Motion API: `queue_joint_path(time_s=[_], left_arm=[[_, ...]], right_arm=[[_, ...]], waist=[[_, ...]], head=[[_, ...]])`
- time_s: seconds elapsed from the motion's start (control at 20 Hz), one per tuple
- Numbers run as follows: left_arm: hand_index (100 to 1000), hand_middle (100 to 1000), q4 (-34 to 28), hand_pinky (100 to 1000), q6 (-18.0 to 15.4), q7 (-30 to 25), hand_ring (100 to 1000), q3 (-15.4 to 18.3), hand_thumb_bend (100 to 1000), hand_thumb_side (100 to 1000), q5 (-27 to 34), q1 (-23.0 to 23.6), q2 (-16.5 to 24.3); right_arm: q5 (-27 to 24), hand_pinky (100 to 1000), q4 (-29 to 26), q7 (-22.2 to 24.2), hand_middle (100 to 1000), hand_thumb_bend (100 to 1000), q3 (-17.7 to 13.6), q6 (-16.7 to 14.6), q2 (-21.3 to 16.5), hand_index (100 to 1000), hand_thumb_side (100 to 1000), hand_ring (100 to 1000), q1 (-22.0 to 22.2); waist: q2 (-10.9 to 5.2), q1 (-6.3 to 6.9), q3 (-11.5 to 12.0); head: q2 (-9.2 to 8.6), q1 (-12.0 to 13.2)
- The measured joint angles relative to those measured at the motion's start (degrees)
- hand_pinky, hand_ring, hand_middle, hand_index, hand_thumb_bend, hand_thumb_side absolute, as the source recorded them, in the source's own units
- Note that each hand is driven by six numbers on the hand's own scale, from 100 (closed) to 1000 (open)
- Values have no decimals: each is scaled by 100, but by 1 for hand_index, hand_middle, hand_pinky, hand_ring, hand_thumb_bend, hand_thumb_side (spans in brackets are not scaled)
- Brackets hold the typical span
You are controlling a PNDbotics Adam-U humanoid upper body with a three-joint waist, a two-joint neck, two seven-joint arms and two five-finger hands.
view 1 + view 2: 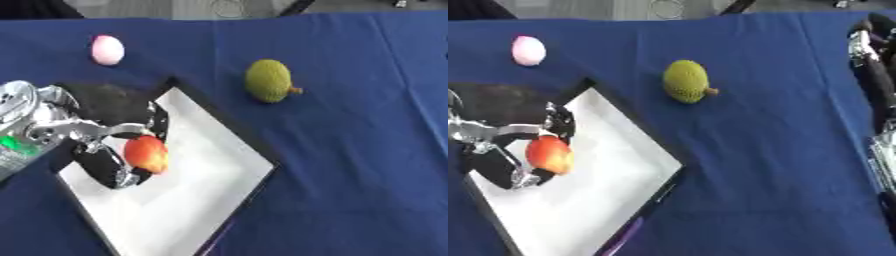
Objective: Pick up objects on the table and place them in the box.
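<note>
- The white box (201,200) lies nearest, low down on the left part of the blue table (350,175). It is flat and shallow, with a dark rim, and it sits turned like a diamond.
- The left hand (109,150) comes in from the left side and hangs over the box.
- Its black fingers (105,167) and thumb are curled round a red and yellow apple (147,154). The hand is holding the apple.
- The apple is over the left part of the box, just above the white floor. You cannot tell if it touches the floor.
- The silver wrist (26,120) of the left arm shows at the left edge, with a small green spot on it.
- A bumpy green fruit (269,80) with a short brown stem lies on the table past the box, up and to the right. It is well apart from the box and from the hand.
- A small pink ball (108,50) lies far back on the left, near the far edge of the table. Nothing touches it.
- The right hand (872,65) shows only in the right eye view, along the right edge. It is black and silver. It holds nothing that you can see, and you cannot tell how its fingers are set.
</note>
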Motion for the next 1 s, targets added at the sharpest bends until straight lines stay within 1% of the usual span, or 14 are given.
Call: queue_joint_path(time_s=[0.15,0.2,0.3,0.35,0.4,0.45,0.5,0.6,0.7,0.8,0.85,0.9,0.95,1.0], left_arm=[[732,801,56,900,-14,4,852,0,100,393,-59,140,-20],[756,819,81,915,-11,4,871,0,100,435,-58,162,-20],[807,863,145,943,0,-1,903,0,100,548,12,201,-19],[836,882,190,954,6,-3,915,-2,100,634,93,222,-11],[855,887,240,958,7,-3,920,-9,100,681,204,249,-2],[869,891,289,958,8,-3,922,-24,270,721,340,277,31],[874,891,340,953,7,-3,921,-43,337,725,479,299,70],[869,884,426,940,-12,1,914,-93,395,702,717,318,148],[861,875,472,929,-59,2,906,-116,410,681,826,331,189],[847,856,489,911,-109,2,892,-102,392,663,874,341,196],[841,843,474,896,-121,3,878,-61,237,797,902,348,203],[837,831,410,885,-123,4,867,37,359,618,928,350,235],[833,822,296,875,-109,3,858,193,358,605,954,348,274],[832,816,109,869,-70,2,853,417,359,597,978,332,318]], right_arm=[[5,883,1,6,855,100,1,7,42,891,648,881,16],[7,883,1,8,855,100,2,8,46,891,647,881,16],[18,882,2,9,855,100,2,9,46,891,646,880,17],[22,882,2,9,854,100,2,10,47,890,644,879,17],[24,882,2,9,854,100,2,10,47,890,644,878,17],[24,882,2,8,853,100,2,10,47,889,645,878,17],[24,882,2,7,853,100,2,11,47,889,646,878,18],[24,882,2,1,853,100,2,18,47,889,646,877,17],[24,882,2,-4,853,100,2,22,47,889,646,877,17],[24,882,2,-5,853,100,2,24,47,889,645,877,17],[24,882,2,-6,853,100,2,25,47,889,650,878,17],[24,882,2,-7,853,100,2,27,47,889,643,878,18],[24,882,2,-11,853,100,1,30,47,889,643,878,29],[24,882,2,-14,853,100,1,32,47,889,643,878,37]], waist=[[0,10,-11],[0,16,-12],[0,20,-16],[0,20,-19],[0,20,-21],[0,20,-23],[0,20,-25],[1,20,-32],[1,20,-37],[1,20,-38],[1,20,-38],[1,20,-36],[1,20,-23],[1,20,1]], head=[[21,5],[26,5],[28,5],[28,5],[28,4],[29,4],[29,4],[29,4],[29,4],[29,4],[29,3],[29,0],[29,-5],[29,-12]])
